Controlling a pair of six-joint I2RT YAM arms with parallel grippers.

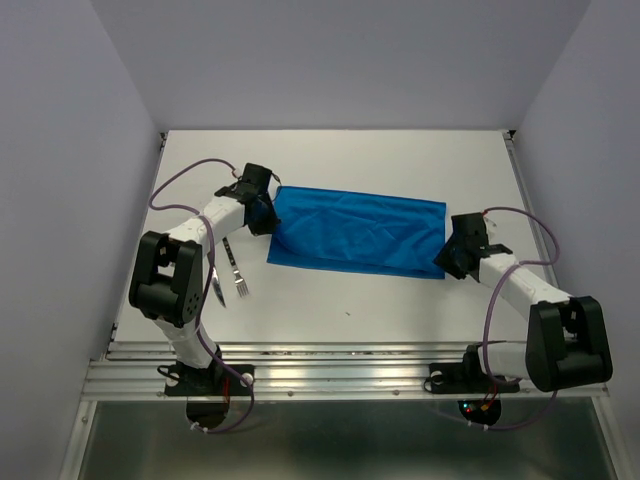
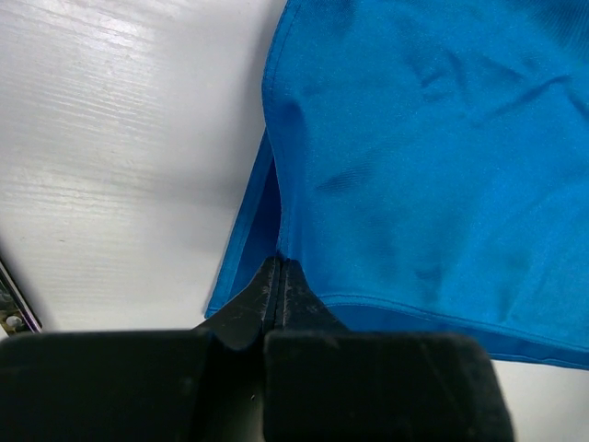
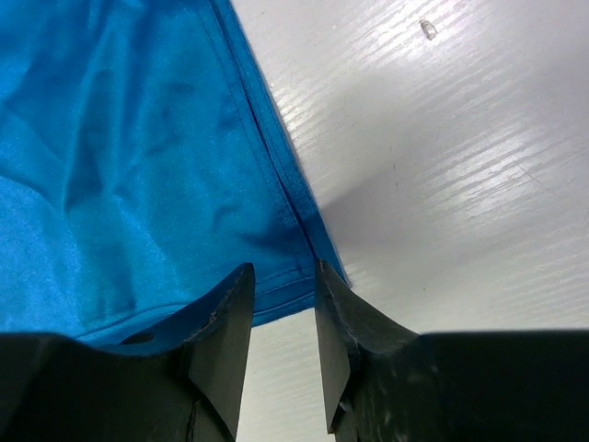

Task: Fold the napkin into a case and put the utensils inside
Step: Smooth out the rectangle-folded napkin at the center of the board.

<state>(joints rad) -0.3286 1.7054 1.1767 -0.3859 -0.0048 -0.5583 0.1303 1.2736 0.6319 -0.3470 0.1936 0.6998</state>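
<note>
The bright blue napkin (image 1: pixel 360 232) lies folded into a long rectangle at mid-table. My left gripper (image 1: pixel 268 215) sits at its left end, and in the left wrist view the gripper (image 2: pixel 279 267) is shut on a pinch of the napkin (image 2: pixel 423 138), with the cloth rising to the tips. My right gripper (image 1: pixel 447 256) is at the near right corner. Its fingers stand apart (image 3: pixel 283 281), straddling the hemmed corner of the napkin (image 3: pixel 120 157). The utensils lie left of the cloth: a fork (image 1: pixel 235 268), and a knife (image 1: pixel 214 284) partly hidden by the left arm.
White table (image 1: pixel 340 300) with grey walls on three sides. A metal rail (image 1: pixel 300 370) runs along the near edge by the arm bases. A tiny speck (image 1: pixel 348 313) lies on the table in front of the napkin.
</note>
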